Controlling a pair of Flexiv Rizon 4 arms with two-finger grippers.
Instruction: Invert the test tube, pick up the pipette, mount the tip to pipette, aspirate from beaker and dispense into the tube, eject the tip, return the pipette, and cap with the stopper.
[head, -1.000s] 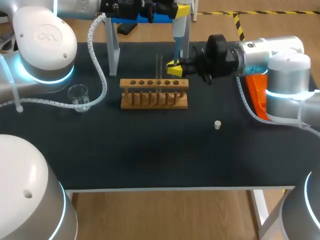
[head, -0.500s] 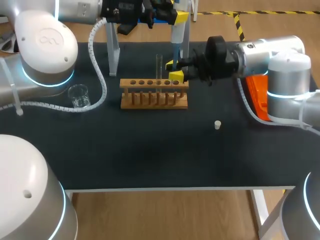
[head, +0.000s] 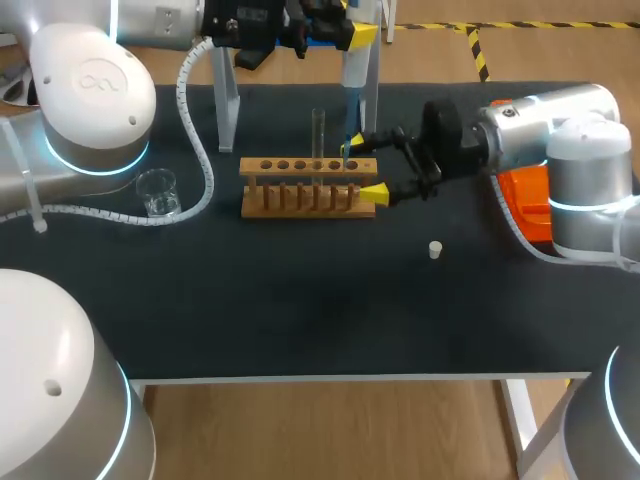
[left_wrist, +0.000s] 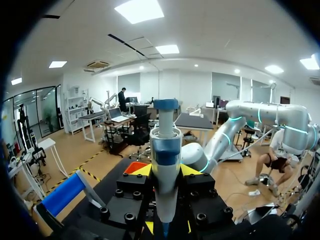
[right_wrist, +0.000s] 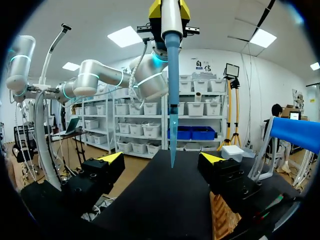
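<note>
Bench (head: 300, 310): black top with a pale front edge.
Rack (head: 308, 192): wooden, with a row of round holes along its top bar. It stands in the bench's back half, near the middle.
Grey stand (head: 228, 112): open frame of metal legs, one behind each end of the rack, with a blue bar on top.
Orange object (head: 524, 200): at the bench's right side, partly hidden — what it is cannot be told.

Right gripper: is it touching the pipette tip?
Apart. Right wrist view shows the pipette tip hanging inside the open right gripper, gaps on both sides.
</note>
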